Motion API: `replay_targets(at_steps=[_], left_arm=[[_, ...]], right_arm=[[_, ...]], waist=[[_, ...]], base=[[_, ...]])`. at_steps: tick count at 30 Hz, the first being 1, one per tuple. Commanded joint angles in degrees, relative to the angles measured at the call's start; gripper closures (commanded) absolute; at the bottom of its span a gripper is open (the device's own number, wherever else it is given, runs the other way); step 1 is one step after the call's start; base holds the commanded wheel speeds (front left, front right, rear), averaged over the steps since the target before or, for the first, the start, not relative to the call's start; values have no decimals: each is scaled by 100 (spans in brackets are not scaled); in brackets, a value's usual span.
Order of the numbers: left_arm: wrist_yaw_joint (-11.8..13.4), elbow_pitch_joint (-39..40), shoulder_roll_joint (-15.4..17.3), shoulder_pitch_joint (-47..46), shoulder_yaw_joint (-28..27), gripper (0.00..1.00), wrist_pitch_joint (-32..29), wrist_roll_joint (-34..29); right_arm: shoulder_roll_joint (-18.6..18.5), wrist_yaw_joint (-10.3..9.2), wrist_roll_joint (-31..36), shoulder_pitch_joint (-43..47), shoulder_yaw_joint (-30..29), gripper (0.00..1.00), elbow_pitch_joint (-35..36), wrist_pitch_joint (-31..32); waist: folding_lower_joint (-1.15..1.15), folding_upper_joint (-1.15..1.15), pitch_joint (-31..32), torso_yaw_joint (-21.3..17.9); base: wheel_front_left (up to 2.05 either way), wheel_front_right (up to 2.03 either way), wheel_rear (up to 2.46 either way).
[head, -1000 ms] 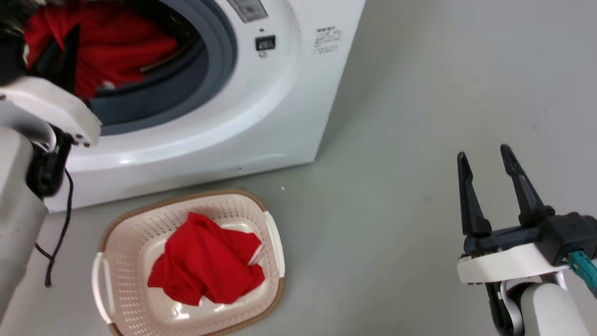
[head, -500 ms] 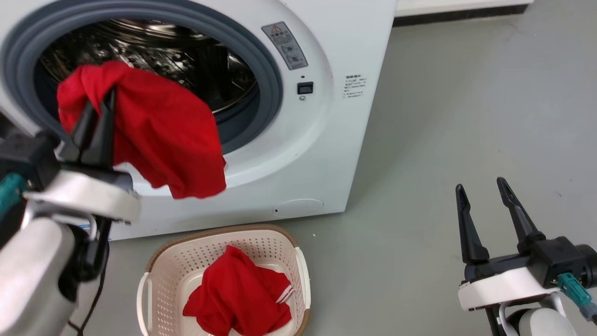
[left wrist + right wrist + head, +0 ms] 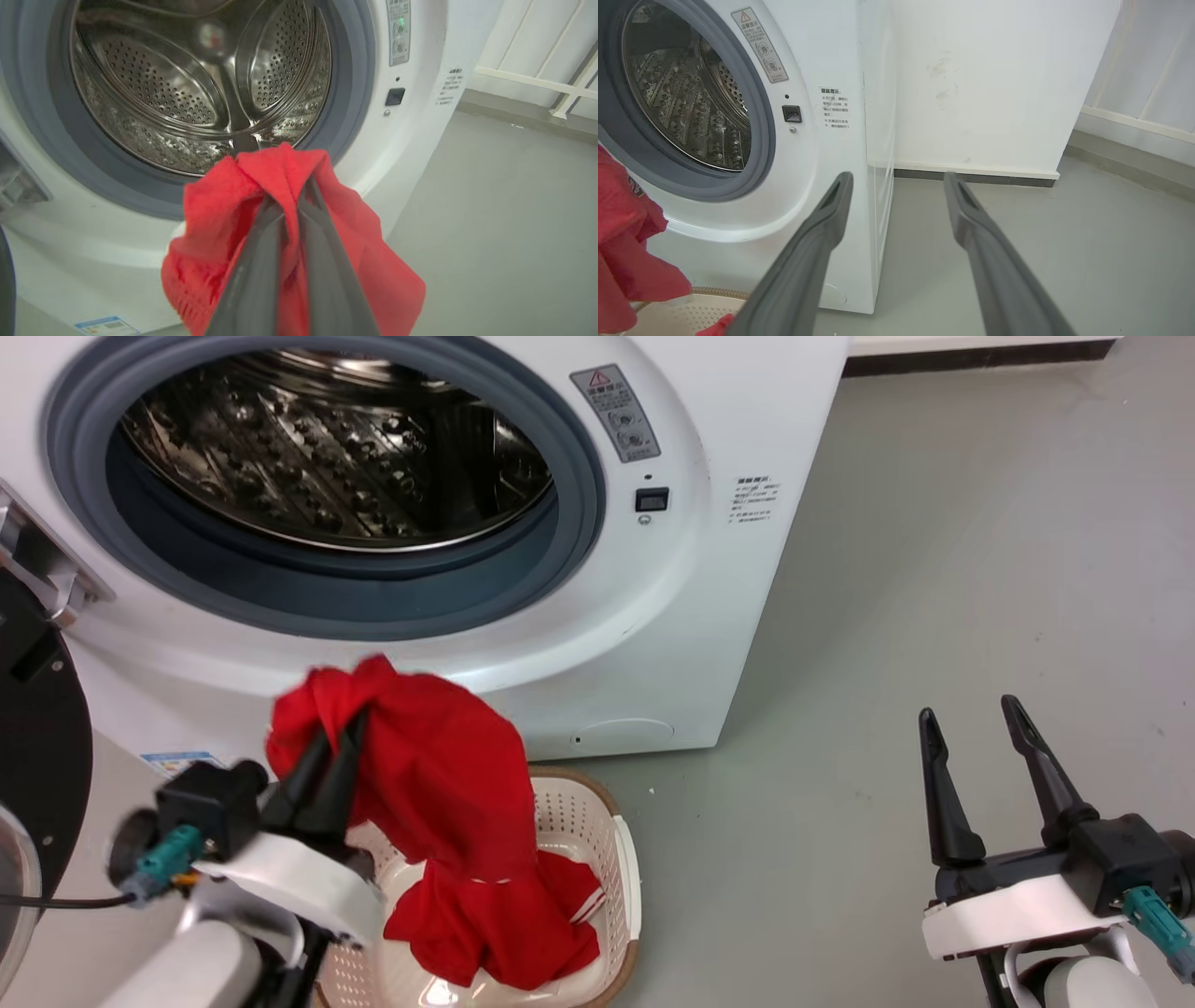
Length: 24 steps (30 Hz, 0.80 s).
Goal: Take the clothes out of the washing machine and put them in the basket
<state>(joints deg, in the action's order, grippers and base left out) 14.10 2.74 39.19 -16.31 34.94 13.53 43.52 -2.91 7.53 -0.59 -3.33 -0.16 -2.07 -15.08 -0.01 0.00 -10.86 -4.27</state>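
Note:
The white washing machine (image 3: 709,569) stands with its steel drum (image 3: 327,448) bare of clothes. My left gripper (image 3: 345,728) is shut on a plain red garment (image 3: 439,775), which hangs above the cream basket (image 3: 621,859). In the left wrist view the same garment (image 3: 210,233) drapes over my closed fingers (image 3: 261,242) in front of the drum (image 3: 187,84). A second red garment with white stripes (image 3: 504,924) lies in the basket. Off to the right over the floor, my right gripper (image 3: 971,719) is open and holds nothing; it also shows as my right gripper (image 3: 896,179) in its wrist view.
The round black-framed door (image 3: 37,756) hangs open at the far left. Grey floor (image 3: 934,569) spreads to the right of the machine. A white wall with a dark skirting (image 3: 971,177) runs behind it. A black cable (image 3: 56,901) trails from my left arm.
The left gripper has pulled the red garment out of the drum and moved it to just above the basket. The head view has shifted upward. The right gripper stays open and in place.

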Motion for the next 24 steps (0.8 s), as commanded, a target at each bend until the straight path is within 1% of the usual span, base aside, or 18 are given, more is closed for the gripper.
replay_targets(at_steps=[1, 3, 5, 7, 11, 13, 18, 19, 20, 24], left_arm=[[-85, -169, -152, 92, 48, 100, 29, 115], [-214, -496, -223, 86, 191, 100, 37, 45], [-351, -874, -414, 15, 308, 100, 45, 79], [-481, -1305, -536, -128, 395, 100, 66, 22], [-852, -2275, -771, -522, 671, 100, 76, -216], [-1065, -2789, -933, -740, 729, 100, 81, -200], [-1461, -4078, -1255, -1310, 905, 100, 39, -303], [-1523, -4315, -1296, -1412, 943, 100, 31, -331], [-1523, -4315, -1296, -1412, 943, 100, 31, -331], [-1740, -5226, -1472, -1876, 1013, 100, 66, -420]], right_arm=[[4, -8, 20, -41, -10, 0, 24, -14], [5, -8, 48, -106, -16, 0, 47, -14], [5, -8, 71, -199, -44, 0, 90, -14], [5, -8, 87, -254, -69, 0, 123, -14], [6, -8, 144, -432, -109, 0, 217, -14], [5, -8, 182, -472, -101, 0, 250, -14], [7, -8, 179, -616, -157, 0, 314, -14], [6, -8, 169, -650, -160, 0, 332, -14], [6, -8, 169, -650, -160, 0, 332, -14], [6, -8, 144, -730, -177, 0, 412, -14]], waist=[[1, 0, -136, 9], [1, 0, -282, -6], [1, 0, -455, -16], [1, 0, -653, -36], [1, 0, -1094, -89], [1, 0, -1305, -139], [1, 0, -1814, -289], [1, 0, -1911, -323], [1, 0, -1911, -323], [1, 0, -2285, -434]], base=[[0, 0, 0], [0, 0, 0], [0, 0, 0], [0, 0, 0], [0, 0, 0], [0, 0, 0], [0, 0, 0], [0, 0, 0], [0, 0, 0], [0, 0, 0]])
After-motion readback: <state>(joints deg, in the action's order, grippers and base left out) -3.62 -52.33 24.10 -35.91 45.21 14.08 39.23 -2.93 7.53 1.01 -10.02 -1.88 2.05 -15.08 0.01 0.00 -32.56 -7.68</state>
